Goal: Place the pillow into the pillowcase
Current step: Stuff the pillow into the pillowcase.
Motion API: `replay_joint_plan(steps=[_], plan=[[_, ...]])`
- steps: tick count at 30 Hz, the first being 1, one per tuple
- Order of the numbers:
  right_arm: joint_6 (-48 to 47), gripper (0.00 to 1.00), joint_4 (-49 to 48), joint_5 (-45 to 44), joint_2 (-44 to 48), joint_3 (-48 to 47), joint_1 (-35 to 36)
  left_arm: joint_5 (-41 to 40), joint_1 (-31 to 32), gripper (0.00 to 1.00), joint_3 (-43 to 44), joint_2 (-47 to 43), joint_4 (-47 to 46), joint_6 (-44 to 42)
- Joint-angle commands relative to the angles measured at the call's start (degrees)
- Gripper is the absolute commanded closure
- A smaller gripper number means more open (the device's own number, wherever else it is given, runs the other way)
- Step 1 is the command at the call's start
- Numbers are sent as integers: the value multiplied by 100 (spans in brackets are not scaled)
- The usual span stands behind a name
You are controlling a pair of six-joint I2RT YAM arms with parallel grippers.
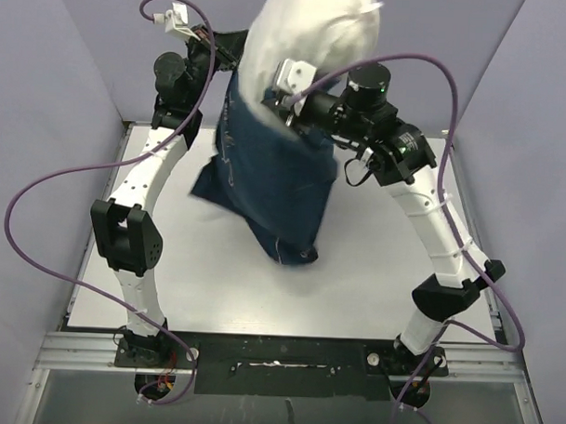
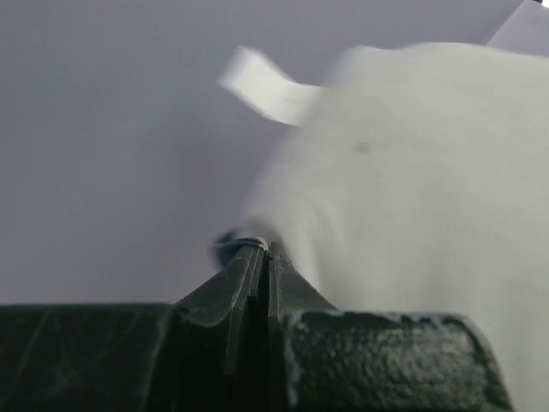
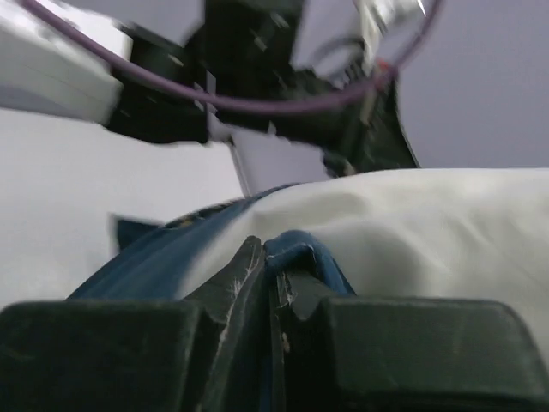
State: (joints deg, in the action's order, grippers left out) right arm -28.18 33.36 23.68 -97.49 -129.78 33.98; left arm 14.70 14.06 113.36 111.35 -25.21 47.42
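Observation:
The white pillow (image 1: 313,27) sticks up out of the navy pillowcase (image 1: 270,174), which hangs from both grippers high above the table, its lower corner near the surface. My left gripper (image 1: 231,61) holds the pillowcase's rim on the left; in the left wrist view the left gripper (image 2: 264,249) is shut, with a sliver of blue cloth (image 2: 233,245) at its tips and the pillow (image 2: 412,172) close on the right. My right gripper (image 1: 279,98) holds the rim on the right. In the right wrist view it (image 3: 276,249) is shut on a fold of the blue pillowcase (image 3: 300,247), the pillow (image 3: 412,223) bulging behind.
The white table (image 1: 215,284) lies below the hanging cloth, walled by pale panels on the left, right and back. A white tag (image 2: 266,86) juts from the pillow. The left arm and its purple cable (image 3: 257,77) cross the top of the right wrist view.

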Motion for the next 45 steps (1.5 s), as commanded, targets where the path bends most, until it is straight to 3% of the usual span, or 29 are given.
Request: replay_joint_plan(steps=[1, 3, 5, 7, 8, 9, 10, 12, 14, 16, 17, 20, 21, 22, 23, 25, 27, 29, 32, 33, 34, 36, 37, 38, 40, 42, 44, 45], plan=[[-259, 100, -1547, 541, 194, -656, -1255, 181, 18, 100, -11, -742, -1051, 101], [566, 100, -1699, 381, -559, -1678, -2339, 167, 15, 100, -103, -754, -1155, 116], [1009, 100, -1075, 686, -764, -2125, -2248, 214, 45, 100, -40, -627, -1218, 193], [-132, 100, -1013, 538, 227, -475, -592, 289, 84, 100, 73, -513, -1259, 216], [-845, 100, -1181, 368, 770, 328, 639, 323, 83, 100, 113, -475, -1244, 209], [-1677, 100, -1077, 196, 1029, 707, 1150, 365, 80, 100, 116, -464, -1253, 211], [-1940, 100, -977, 79, 1030, 678, 1107, 407, 68, 100, 91, -469, -1279, 211], [-1530, 100, -1485, 375, 602, 329, -391, 439, 53, 100, -50, -531, -1306, 207], [-759, 100, -2046, 294, -186, -664, -1786, 421, 74, 100, -194, -543, -1372, 215], [-25, 100, -1722, 318, -729, -1767, -2172, 433, 140, 100, -185, -434, -1372, 243], [-97, 100, -1439, 483, -600, -1696, -1804, 481, 174, 100, -75, -338, -1349, 257], [-1759, 100, -1554, 384, 954, 835, 788, 638, 245, 100, 122, -113, -1281, 250], [-2391, 100, -1612, 239, 1284, 1396, 1233, 720, 241, 100, 134, -98, -1262, 246], [-2785, 100, -1772, 199, 1432, 1674, 1165, 771, 233, 100, 84, -112, -1277, 234], [-2602, 100, -1909, 304, 1314, 1570, 493, 801, 222, 100, -20, -146, -1335, 233], [-1449, 100, -2285, 469, 528, 495, -1145, 809, 224, 100, -196, -177, -1402, 227], [-389, 100, -2233, 342, -362, -981, -1957, 797, 268, 100, -261, -88, -1512, 291], [-345, 100, -1754, 653, -121, -1184, -1352, 860, 338, 100, -122, 74, -1574, 329], [-2359, 100, -1681, 583, 1383, 1465, 1225, 1006, 378, 100, 114, 243, -1725, 345], [-3011, 100, -1773, 414, 1677, 2043, 1637, 1073, 369, 100, 107, 252, -1801, 353], [-3378, 100, -1895, 276, 1740, 2254, 1598, 1123, 349, 100, 65, 220, -1868, 351], [-2728, 100, -2457, 570, 1198, 1704, 73, 1174, 305, 100, -119, 97, -1906, 269], [-2256, 100, -2710, 492, 785, 1079, -958, 1158, 289, 100, -214, 49, -1911, 233], [-1829, 100, -2931, 322, 348, 457, -1472, 1145, 282, 100, -300, 45, -1940, 251], [-1167, 100, -2752, 352, -39, -267, -1702, 1130, 308, 100, -290, 145, -2001, 359], [-1613, 100, -2329, 519, 562, 540, -437, 1225, 367, 100, -107, 323, -1935, 384], [-3336, 100, -2255, 467, 1671, 2327, 1339, 1295, 409, 100, 43, 456, -1869, 340], [-3846, 100, -2378, 361, 2007, 2990, 1794, 1337, 412, 100, 82, 488, -1854, 338]])
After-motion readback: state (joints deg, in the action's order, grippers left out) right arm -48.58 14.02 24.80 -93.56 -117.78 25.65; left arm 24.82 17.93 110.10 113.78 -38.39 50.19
